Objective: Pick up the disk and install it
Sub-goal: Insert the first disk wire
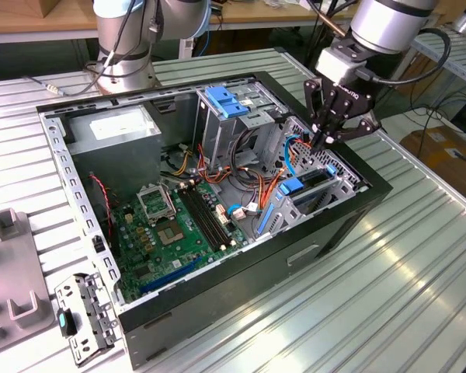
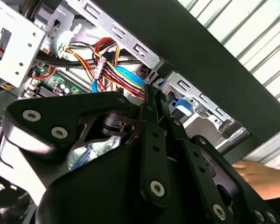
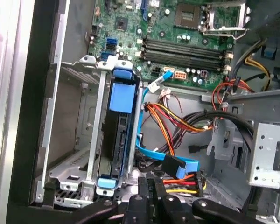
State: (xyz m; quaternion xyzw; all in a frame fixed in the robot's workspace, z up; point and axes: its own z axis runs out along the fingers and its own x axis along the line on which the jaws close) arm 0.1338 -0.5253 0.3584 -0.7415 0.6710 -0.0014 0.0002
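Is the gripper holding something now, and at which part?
Nothing is held. The gripper hovers shut above the blue-railed metal disk, already seated in its bay.

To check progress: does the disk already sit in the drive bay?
Yes, in the first wrist view the disk with its blue rails stands inside the metal bay.

- Arm: silver-grey tube segments, a black cable along the wrist.
- Pincer: black linkage fingers fastened with silver screw heads.

Ribbed metal tabletop gleamed under bright light, wooden bench stood behind, cardboard box sat on grey floor.
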